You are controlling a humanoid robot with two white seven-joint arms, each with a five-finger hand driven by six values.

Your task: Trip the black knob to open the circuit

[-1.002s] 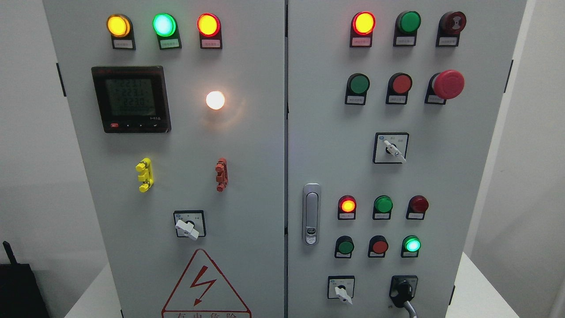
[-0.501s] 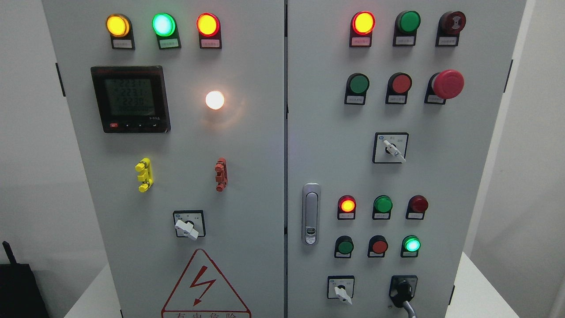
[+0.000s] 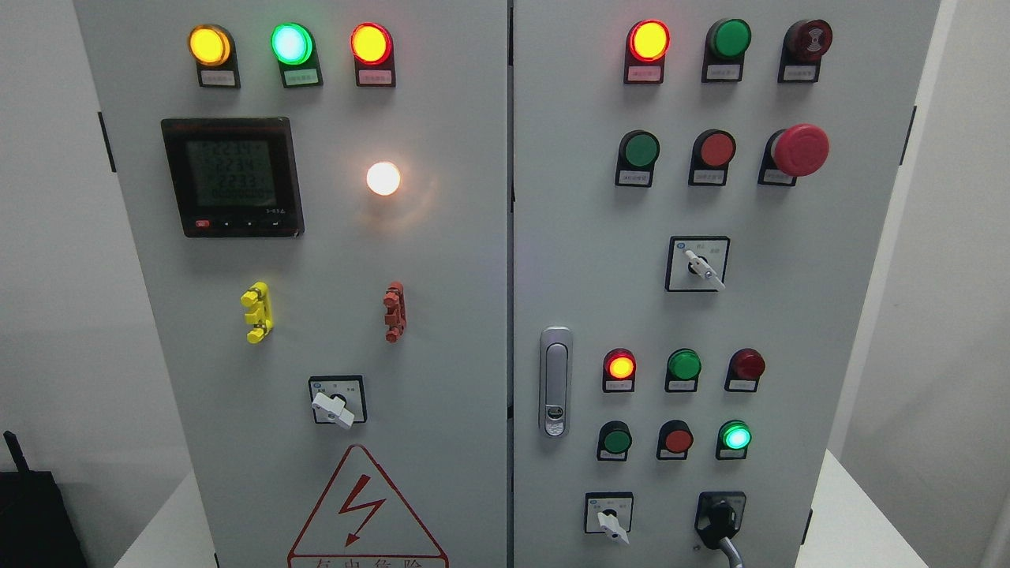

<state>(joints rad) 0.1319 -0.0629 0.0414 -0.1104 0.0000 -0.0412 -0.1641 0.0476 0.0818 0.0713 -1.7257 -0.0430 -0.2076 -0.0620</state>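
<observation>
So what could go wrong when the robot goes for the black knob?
No hand shows yet, so these are guesses. The black knob sits low at the picture's bottom edge, so the reach may be hard to watch. A white switch sits beside it and could get turned by mistake. A gray cable below the knob might snag fingers.

The black knob [image 3: 720, 517] sits at the cabinet's [image 3: 442, 260] lower right, below 3 buttons.

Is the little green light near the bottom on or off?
On. The green light glows bright, while the green one above it looks dull and dark.
</observation>
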